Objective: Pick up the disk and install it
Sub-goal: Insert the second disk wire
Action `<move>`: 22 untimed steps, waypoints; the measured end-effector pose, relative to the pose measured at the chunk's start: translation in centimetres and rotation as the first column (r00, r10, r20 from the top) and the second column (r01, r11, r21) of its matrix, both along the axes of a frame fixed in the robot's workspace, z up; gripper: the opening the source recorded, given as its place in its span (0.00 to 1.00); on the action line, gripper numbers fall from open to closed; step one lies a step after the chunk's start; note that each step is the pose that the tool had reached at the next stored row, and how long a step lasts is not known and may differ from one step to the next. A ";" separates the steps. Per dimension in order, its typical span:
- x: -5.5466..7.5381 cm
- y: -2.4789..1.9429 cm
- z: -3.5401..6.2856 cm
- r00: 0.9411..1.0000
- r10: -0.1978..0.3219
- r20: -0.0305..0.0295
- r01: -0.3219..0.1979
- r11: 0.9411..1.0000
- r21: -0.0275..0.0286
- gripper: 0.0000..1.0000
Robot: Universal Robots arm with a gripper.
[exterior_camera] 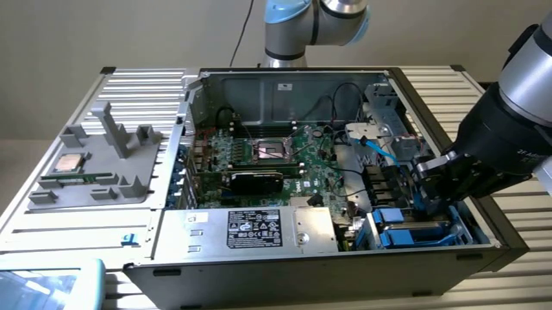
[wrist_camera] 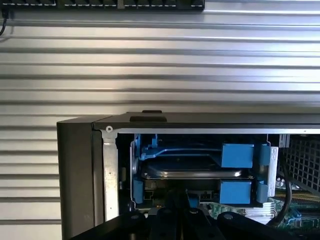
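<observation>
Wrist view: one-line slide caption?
Shut pincer at the open PC case, just in front of the disk seated in its blue carrier.

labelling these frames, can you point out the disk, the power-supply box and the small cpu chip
disk (wrist_camera: pixel 192 170): wrist view, on its silver-grey edge inside the blue carrier
power-supply box (exterior_camera: pixel 311 229): exterior view, on its bare silver top
CPU chip (exterior_camera: pixel 67 163): exterior view, on its silver face

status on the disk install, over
Hand shut, down in the case's drive corner, at the disk's carrier. Disk seated in its blue carrier frame inside the bay. Whether the hand grips it: cannot tell. Nothing seen blocking.
</observation>
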State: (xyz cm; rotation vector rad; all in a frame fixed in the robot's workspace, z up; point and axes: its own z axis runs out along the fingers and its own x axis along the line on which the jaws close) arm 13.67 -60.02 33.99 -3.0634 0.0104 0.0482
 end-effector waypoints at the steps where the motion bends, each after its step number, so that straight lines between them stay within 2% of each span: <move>1: 0.0 -0.02 0.43 1.000 0.000 -0.002 0.000 1.000 0.000 0.11; 5: 0.0 -0.02 2.04 1.000 0.000 -0.005 0.000 1.000 -0.002 0.11; 9: -0.1 0.53 3.35 1.000 0.000 -0.007 0.000 1.000 -0.002 0.11; 14: -0.4 2.01 4.95 1.000 0.000 -0.007 0.000 1.000 -0.016 0.11; 17: -0.6 2.88 5.69 1.000 0.000 -0.007 0.000 1.000 -0.028 0.11; 19: -0.6 3.46 5.79 1.000 0.000 -0.007 0.000 0.999 -0.038 0.11; 20: -0.6 3.65 5.80 1.000 0.000 -0.007 0.000 0.999 -0.043 0.11; 22: -0.6 3.65 5.80 1.000 0.000 -0.007 0.000 0.999 -0.043 0.11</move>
